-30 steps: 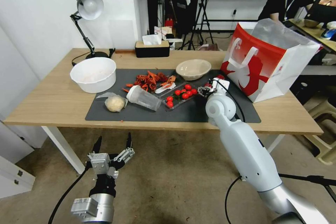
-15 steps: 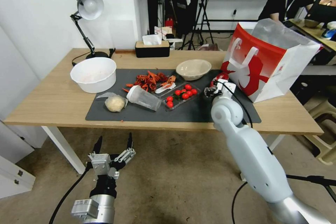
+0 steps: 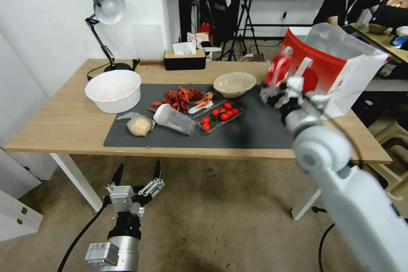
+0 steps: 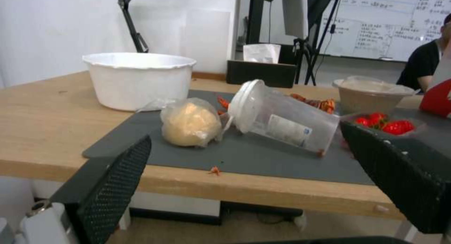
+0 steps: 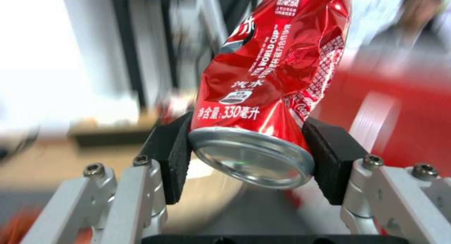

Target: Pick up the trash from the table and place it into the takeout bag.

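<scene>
Nearest the robot, at about 7 o'clock in the head view, the left gripper (image 3: 137, 175) hangs below the table's front edge over the floor, its two dark fingers spread wide apart with nothing between them. Just past it, the table (image 3: 63, 127) carries a dark grey mat (image 3: 238, 134). On the mat's near left part lies the bagged beige lump (image 3: 140, 126), and just beside it at 3 o'clock the clear lidded plastic cup (image 3: 174, 119) lies on its side, lid toward the lump. A clear tray of small red tomatoes (image 3: 220, 115) sits near the mat's middle, with red meal leftovers (image 3: 182, 97) behind it at 11 o'clock and the beige bowl (image 3: 234, 83) at 1 o'clock from the tray. A white bowl (image 3: 113, 89) stands on the bare wood at the mat's left end. To the right, the right gripper (image 3: 275, 89) is raised above the mat's right end, its jaws closed tight on the crushed red soda can (image 3: 278, 69). In the right wrist view the black pads (image 5: 173, 156) press the can (image 5: 272, 85) from both sides near its silver base, the rest of the can jutting out past the fingertips. The can is held in the air directly in front of the red face of the takeout bag (image 3: 361, 76), at 3 o'clock of the bowl, outside the bag. At the table's back edge stand a desk lamp (image 3: 105, 21) and a tissue box (image 3: 185, 58).
</scene>
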